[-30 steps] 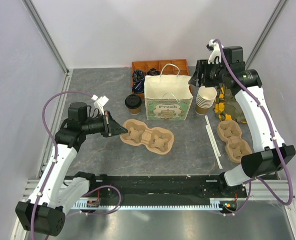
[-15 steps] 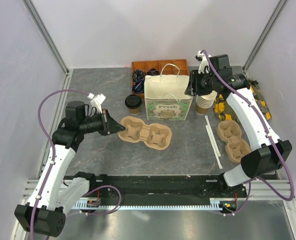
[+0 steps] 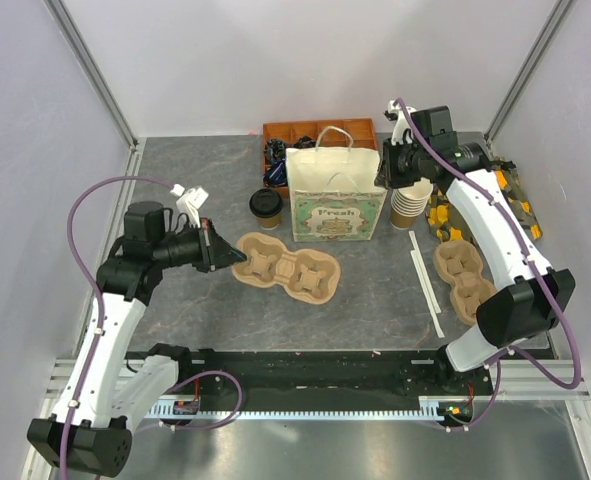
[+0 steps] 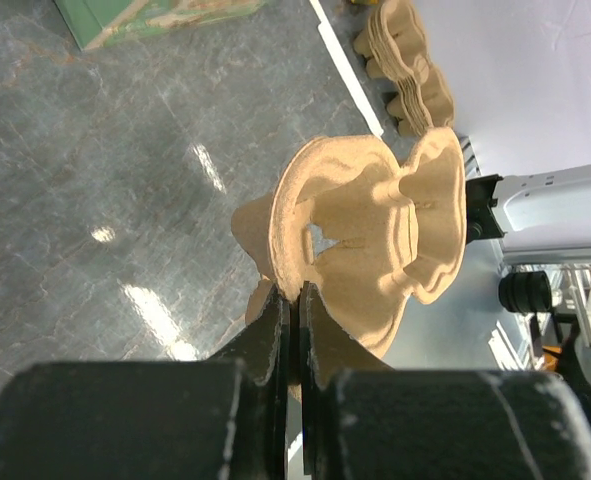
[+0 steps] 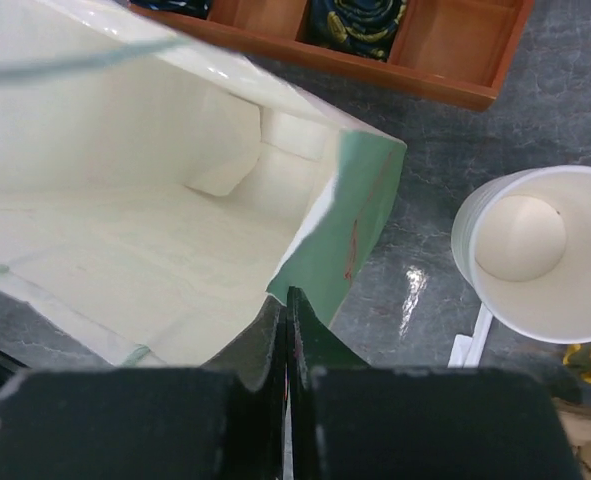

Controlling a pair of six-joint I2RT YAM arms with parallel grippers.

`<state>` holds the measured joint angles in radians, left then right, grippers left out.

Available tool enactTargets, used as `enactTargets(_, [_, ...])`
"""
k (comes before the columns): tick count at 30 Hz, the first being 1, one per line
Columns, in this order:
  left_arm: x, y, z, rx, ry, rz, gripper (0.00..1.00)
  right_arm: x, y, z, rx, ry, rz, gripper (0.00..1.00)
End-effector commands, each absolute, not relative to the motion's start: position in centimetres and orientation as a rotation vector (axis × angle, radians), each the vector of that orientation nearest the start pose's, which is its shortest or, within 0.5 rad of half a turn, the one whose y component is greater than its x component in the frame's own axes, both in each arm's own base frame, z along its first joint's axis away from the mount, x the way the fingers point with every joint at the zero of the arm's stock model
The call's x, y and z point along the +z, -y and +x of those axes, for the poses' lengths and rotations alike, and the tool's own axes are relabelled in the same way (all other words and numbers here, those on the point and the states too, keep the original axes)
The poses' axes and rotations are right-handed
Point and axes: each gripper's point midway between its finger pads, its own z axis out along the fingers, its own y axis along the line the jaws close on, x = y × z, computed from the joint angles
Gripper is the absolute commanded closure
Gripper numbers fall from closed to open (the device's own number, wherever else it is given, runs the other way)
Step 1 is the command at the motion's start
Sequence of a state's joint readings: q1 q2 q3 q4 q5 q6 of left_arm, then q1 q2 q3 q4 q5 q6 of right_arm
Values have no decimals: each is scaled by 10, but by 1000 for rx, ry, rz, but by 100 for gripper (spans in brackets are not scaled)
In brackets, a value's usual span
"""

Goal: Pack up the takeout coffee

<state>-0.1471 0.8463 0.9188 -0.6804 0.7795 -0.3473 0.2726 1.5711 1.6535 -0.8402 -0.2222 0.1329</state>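
The takeout coffee [image 3: 266,205], a tan cup with a black lid, stands left of the white and green paper bag [image 3: 335,200]. It is out of both wrist views. My left gripper [image 3: 237,257] is shut on the left rim of a brown pulp cup tray [image 3: 287,268]. In the left wrist view the tray [image 4: 375,230] runs away from the gripper [image 4: 297,300]. My right gripper [image 3: 383,172] is shut on the top edge of the bag's right side. The right wrist view shows the gripper [image 5: 289,300] pinching that green edge [image 5: 350,230], with the bag's inside [image 5: 155,220] open and empty.
A stack of lidless cream cups [image 3: 411,203] stands just right of the bag, close to my right gripper. A wooden compartment box [image 3: 315,135] sits behind the bag. More pulp trays [image 3: 465,280], white sticks [image 3: 427,285] and yellow packets [image 3: 445,215] lie at the right.
My right gripper moved left and down from above the cream cups to the bag's right edge and closed on it. The left arm and its tray shifted slightly left.
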Motion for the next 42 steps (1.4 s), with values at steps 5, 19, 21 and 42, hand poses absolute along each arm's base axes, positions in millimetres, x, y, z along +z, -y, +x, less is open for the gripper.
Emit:
enactTargets(5, [314,161,181,-1019,-1929,582,98,328,-152,359,423,-2141,-582,100])
enactTargets(19, [407,148,124,-629,-1431,1205,97,352,-197,288,461,-1788,-1261,100])
enactTargets(21, [422,147,128,-585,-1391,1228,97,351,-204,282,458,-1767,-1313,100])
enactTargets(42, [565,157,220,-316,-1093,1186,98,333,-242,276,486,-1976,-1224,100])
